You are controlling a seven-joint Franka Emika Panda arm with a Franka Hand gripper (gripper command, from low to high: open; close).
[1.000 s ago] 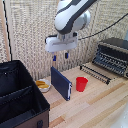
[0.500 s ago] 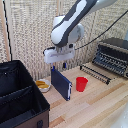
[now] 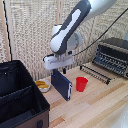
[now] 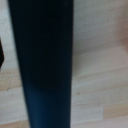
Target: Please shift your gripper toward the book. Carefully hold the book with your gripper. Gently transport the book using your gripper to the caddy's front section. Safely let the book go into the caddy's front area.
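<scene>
The dark-blue book (image 3: 61,85) stands upright on the wooden table, between a white bowl with yellow contents and a red cup. My gripper (image 3: 57,71) hangs from the white arm right above the book's top edge, its fingers down at that edge and apparently open. In the wrist view the book (image 4: 45,65) fills much of the picture as a dark band very close to the camera; my fingers do not show there. The black fabric caddy (image 3: 20,100) with inner dividers stands at the exterior view's left, apart from the book.
A red cup (image 3: 81,84) stands just beside the book toward the exterior view's right. A white bowl with yellow contents (image 3: 43,85) lies between the book and the caddy. A toaster oven (image 3: 113,55) and a wire rack (image 3: 97,74) are at the back right.
The arm has come down and a little toward the exterior view's left, bringing my gripper onto the book's top edge. The book, the cup and the caddy have not moved.
</scene>
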